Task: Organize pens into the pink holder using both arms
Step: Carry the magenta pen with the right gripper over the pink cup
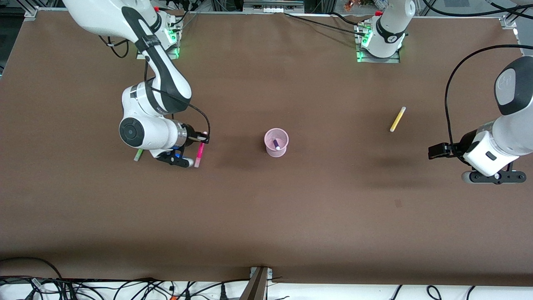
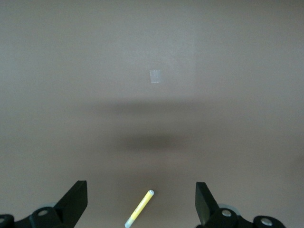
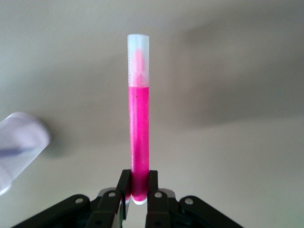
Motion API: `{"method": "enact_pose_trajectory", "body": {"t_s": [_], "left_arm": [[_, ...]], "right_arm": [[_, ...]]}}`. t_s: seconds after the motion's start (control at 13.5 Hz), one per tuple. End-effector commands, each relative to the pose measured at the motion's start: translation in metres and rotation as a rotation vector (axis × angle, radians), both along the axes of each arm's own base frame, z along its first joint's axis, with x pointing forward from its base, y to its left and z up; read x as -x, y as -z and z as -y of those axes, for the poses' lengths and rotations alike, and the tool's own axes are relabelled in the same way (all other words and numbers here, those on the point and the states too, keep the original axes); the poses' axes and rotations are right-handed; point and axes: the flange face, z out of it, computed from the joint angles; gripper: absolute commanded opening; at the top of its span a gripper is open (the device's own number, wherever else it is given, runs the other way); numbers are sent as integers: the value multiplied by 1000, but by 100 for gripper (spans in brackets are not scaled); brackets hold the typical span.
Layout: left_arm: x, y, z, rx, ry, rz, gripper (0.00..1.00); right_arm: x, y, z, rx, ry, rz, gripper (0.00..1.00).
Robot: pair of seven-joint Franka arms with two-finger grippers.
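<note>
Right gripper [image 3: 137, 192] pinches magenta pen [image 3: 138, 133] at one end. Pink holder [image 1: 276, 142], purple pen [image 1: 276, 144] inside, stands beside it toward table centre. Advice: align pen vertical over rim, then release. Left gripper [image 2: 141, 202] spread, waiting above yellow pen [image 2: 139, 214].

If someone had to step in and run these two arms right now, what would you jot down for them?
Right pincer: shut on the magenta pen, toward the right arm's end of the table.
Left pincer: open, empty, over bare table with the yellow pen in its view.
Done: purple pen stands in the pink holder at mid-table.
Left: drop in the magenta pen, then the yellow one and the green pen lying under the right arm.
</note>
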Motion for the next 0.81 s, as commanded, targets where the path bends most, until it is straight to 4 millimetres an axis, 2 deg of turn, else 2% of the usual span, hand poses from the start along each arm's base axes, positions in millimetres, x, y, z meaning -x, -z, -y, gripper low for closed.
{"method": "enact_pose_trajectory", "body": {"t_s": [0.0, 0.07, 0.15, 0.3, 0.37, 0.52, 0.74], "left_arm": [[17, -12, -3, 21, 32, 53, 100], [15, -14, -3, 26, 30, 60, 100], [12, -19, -3, 26, 34, 74, 100], [10, -21, -1, 27, 36, 81, 100], [10, -21, -1, 27, 36, 81, 100], [10, -21, 0, 27, 39, 81, 100], [12, -19, 1, 26, 35, 70, 100]], "right_arm": [[11, -27, -35, -113, 108, -162, 0], [16, -31, -49, -156, 167, -220, 0], [24, -39, -73, -185, 234, -273, 0], [23, -65, -105, -216, 411, -367, 0], [23, -71, -118, -228, 516, -416, 0], [24, -73, -137, -267, 654, -502, 0], [35, -58, -165, -270, 675, -478, 0]]}}
